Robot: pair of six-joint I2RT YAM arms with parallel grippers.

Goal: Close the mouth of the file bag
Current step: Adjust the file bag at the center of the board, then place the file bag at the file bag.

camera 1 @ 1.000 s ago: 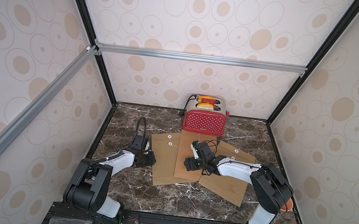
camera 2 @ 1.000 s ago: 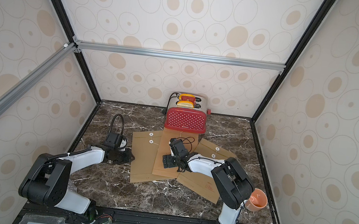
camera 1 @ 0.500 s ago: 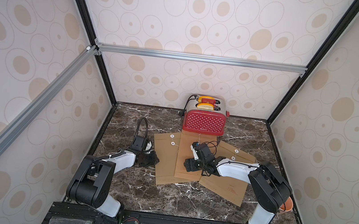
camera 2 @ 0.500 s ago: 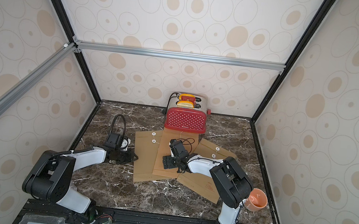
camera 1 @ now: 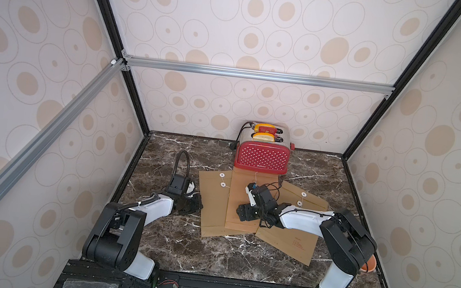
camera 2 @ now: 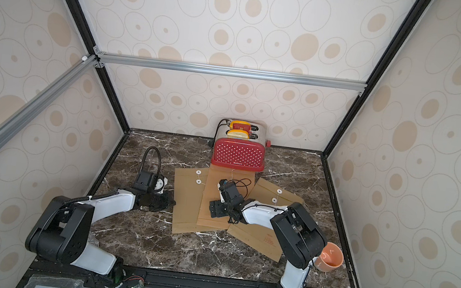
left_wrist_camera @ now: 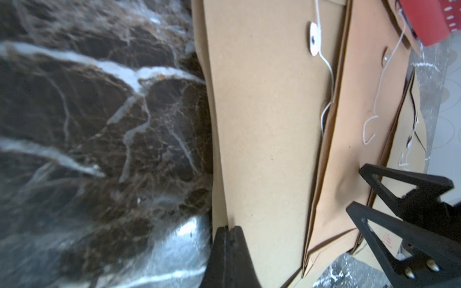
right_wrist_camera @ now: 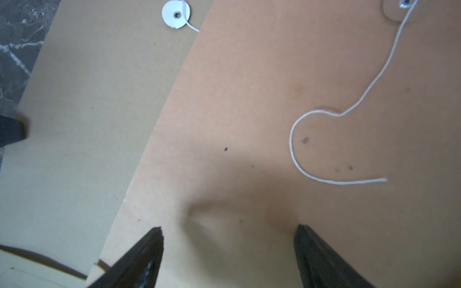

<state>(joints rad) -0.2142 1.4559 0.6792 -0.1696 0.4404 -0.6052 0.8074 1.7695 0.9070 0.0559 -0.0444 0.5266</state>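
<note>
So the middle file bag (camera 1: 237,190) (right_wrist_camera: 249,99) is lying flat around the centre of the table (camera 1: 209,255), on top of two others. Its far end runs up to the red toaster (camera 1: 262,157) at the back edge. Its white string (right_wrist_camera: 342,114) is just lying loose in a curl on the paper, not wound round anything.

The right tool (camera 1: 244,212) (right_wrist_camera: 229,229) is spread wide, with both tips pressing down on that middle bag. You can see the paper dented between them.

The left file bag (camera 1: 212,205) (left_wrist_camera: 262,124) pokes out from under it toward the left edge, and the right file bag (camera 1: 295,242) fans out at an angle toward the front right corner.

The left tool (camera 1: 199,203) (left_wrist_camera: 227,232) is pressed together right at the left bag's outer edge. I honestly can't tell if any paper is caught in it.

There's also an orange cup (camera 2: 329,254) near the front right corner, half hidden behind the right arm.
</note>
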